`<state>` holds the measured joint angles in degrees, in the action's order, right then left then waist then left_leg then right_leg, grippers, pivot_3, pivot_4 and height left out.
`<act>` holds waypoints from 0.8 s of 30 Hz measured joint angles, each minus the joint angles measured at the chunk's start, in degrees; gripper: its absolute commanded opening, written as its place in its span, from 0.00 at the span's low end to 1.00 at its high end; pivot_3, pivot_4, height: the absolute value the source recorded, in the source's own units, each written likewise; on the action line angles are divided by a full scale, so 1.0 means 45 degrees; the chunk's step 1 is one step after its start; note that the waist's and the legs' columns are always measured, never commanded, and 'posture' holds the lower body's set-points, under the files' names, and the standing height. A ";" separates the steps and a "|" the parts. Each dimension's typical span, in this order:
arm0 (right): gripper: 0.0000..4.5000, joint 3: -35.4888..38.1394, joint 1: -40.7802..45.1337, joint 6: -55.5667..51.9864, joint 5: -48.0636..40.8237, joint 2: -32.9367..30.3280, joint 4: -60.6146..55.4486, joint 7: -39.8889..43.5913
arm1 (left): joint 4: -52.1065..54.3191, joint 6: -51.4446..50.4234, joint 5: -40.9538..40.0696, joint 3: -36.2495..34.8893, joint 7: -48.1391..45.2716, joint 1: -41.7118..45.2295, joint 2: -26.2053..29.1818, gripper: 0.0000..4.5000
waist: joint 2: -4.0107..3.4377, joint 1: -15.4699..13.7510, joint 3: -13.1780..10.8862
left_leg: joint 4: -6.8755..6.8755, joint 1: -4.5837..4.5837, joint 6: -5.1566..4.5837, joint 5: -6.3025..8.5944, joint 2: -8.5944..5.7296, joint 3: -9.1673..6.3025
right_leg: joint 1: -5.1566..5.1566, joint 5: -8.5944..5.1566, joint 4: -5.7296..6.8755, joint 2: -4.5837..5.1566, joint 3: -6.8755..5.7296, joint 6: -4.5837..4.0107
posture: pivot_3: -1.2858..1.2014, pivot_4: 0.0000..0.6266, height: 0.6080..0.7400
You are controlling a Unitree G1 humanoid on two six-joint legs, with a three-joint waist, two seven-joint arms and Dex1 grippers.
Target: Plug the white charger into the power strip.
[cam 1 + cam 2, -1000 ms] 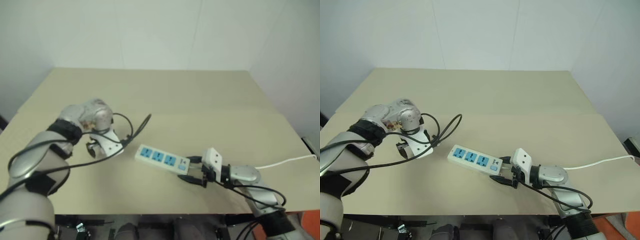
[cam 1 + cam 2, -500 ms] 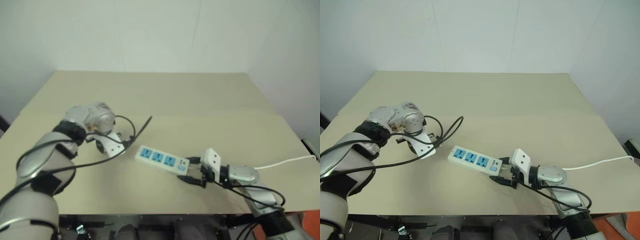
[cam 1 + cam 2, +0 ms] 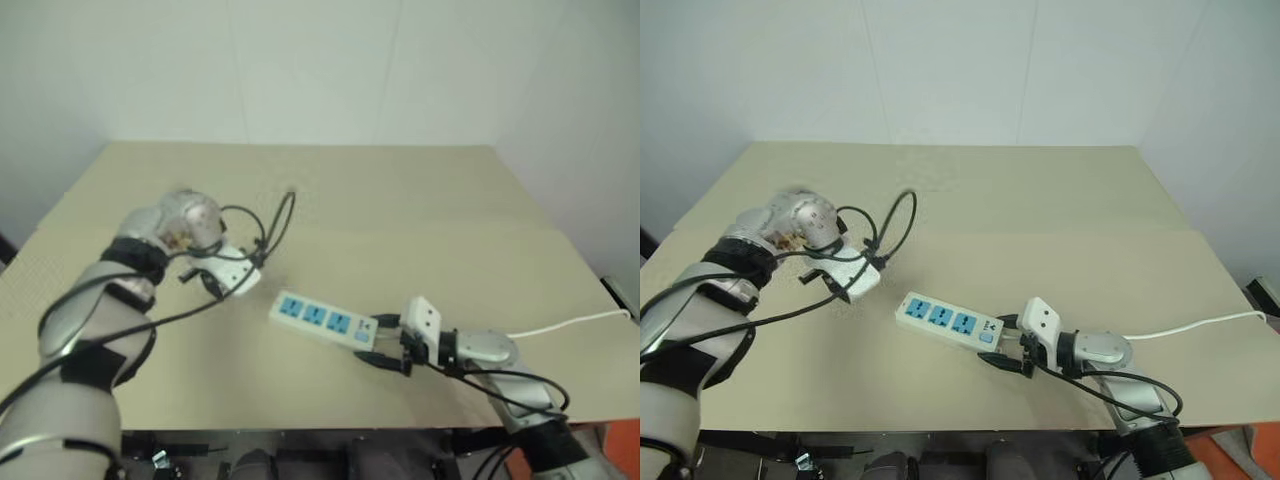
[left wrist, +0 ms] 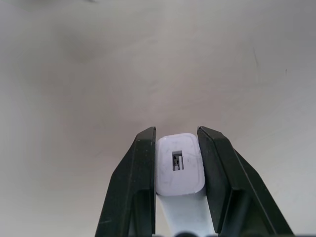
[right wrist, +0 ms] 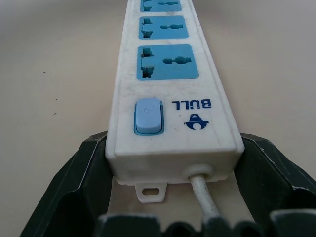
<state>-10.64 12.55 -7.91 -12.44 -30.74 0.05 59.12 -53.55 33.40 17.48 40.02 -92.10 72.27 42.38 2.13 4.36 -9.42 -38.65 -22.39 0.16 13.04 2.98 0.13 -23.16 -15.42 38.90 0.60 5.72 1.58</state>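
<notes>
The white charger [image 4: 180, 165] is pinched between the two black fingers [image 4: 140, 182] of my left gripper [image 4: 177, 134], which is shut on it and points down at the bare tabletop. In the head views, that gripper [image 3: 832, 283] hangs above the table, left of the power strip [image 3: 945, 318]. The strip lies flat with its three blue sockets facing up. My right gripper [image 3: 1002, 345] is shut on the strip's switch end [image 5: 148, 116], with one finger pressed against each long side.
The tan table [image 3: 1040, 200] has open surface behind and to the right of the strip. The strip's thin white cord [image 3: 1200, 325] runs off to the right edge. Black arm cables [image 3: 895, 215] loop up beside my left wrist.
My left gripper has shut on the white charger, risen off the table and rolled at the wrist. The right gripper and the power strip have stayed put.
</notes>
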 measured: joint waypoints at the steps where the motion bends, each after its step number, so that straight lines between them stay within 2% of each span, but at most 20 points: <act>1: 0.76 -0.0012 0.0102 0.0007 -0.0008 0.0018 0.0124 0.0121 | 0.0198 -0.0350 -0.0693 0.0110 -0.0019 0.0163 0.0365 0.22 | 0.0001 0.0008 -0.0001 | 0.0001 0.0002 0.0000 0.0000 0.0003 -0.0002 | 0.0001 0.0000 0.0001 -0.0004 0.0000 0.0000 | 0.52 0.24 1.00; 8: 0.76 -0.0395 0.1277 0.0478 0.0066 0.0477 0.1564 0.1157 | 0.2336 -0.3631 -0.5626 0.0905 -0.0049 0.0926 0.2507 0.22 | 0.0010 0.0079 -0.0007 | 0.0004 0.0018 0.0001 0.0000 0.0013 -0.0010 | 0.0002 -0.0006 0.0013 -0.0018 -0.0002 -0.0009 | 0.52 0.24 1.00; 10: 0.76 -0.0549 0.1646 0.0725 0.0127 0.0583 0.2044 0.1464 | 0.3037 -0.4653 -0.7109 0.0867 -0.0050 0.0751 0.2850 0.22 | 0.0011 0.0126 -0.0008 | 0.0004 0.0018 0.0001 0.0000 0.0017 -0.0013 | 0.0002 -0.0007 0.0013 -0.0022 -0.0003 -0.0010 | 0.52 0.24 1.00; 13: 0.76 -0.0750 0.2380 0.1217 0.0237 0.0779 0.3132 0.2025 | 0.4434 -0.6387 -0.9797 -0.0008 -0.0051 -0.0370 0.3069 0.22 | 0.0010 0.0245 -0.0008 | 0.0005 0.0034 0.0001 0.0000 0.0019 -0.0012 | 0.0006 -0.0007 0.0023 -0.0022 -0.0002 -0.0011 | 0.52 0.24 1.00; 18: 0.76 -0.0851 0.3174 0.1871 0.0288 0.1065 0.4529 0.2750 | 0.5183 -0.8974 -1.2231 -0.3115 0.0082 -0.2215 0.1742 0.22 | 0.0011 0.0277 -0.0008 | 0.0001 0.0064 0.0000 0.0000 0.0017 -0.0054 | 0.0012 -0.0009 0.0046 -0.0060 -0.0003 -0.0017 | 0.52 0.24 1.00; 21: 0.76 -0.0892 0.3515 0.2269 0.0382 0.1209 0.5163 0.3037 | 0.5514 -1.0115 -1.3083 -0.5024 0.0811 -0.3155 0.0636 0.22 | 0.0007 0.0301 -0.0006 | 0.0003 0.0092 0.0001 0.0000 0.0014 -0.0059 | 0.0024 -0.0011 0.0056 -0.0067 0.0015 -0.0022 | 0.52 0.24 1.00; 24: 0.76 -0.0925 0.3653 0.2600 0.0451 0.1330 0.5487 0.3129 | 0.6282 -1.0940 -1.3480 -0.6143 0.0835 -0.4517 -0.0122 0.22 | 0.0007 0.0351 -0.0005 | 0.0009 0.0107 0.0001 0.0000 0.0014 -0.0060 | 0.0026 -0.0010 0.0061 -0.0081 0.0034 -0.0024 | 0.52 0.24 1.00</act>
<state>-14.80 28.99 3.79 -10.41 -24.75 24.74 73.20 -25.28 -15.83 -43.18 12.38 -88.35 51.95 41.83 2.16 5.94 -9.44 -38.61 -21.91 0.17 13.04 3.04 -0.14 -23.04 -15.46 39.18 0.23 5.87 1.47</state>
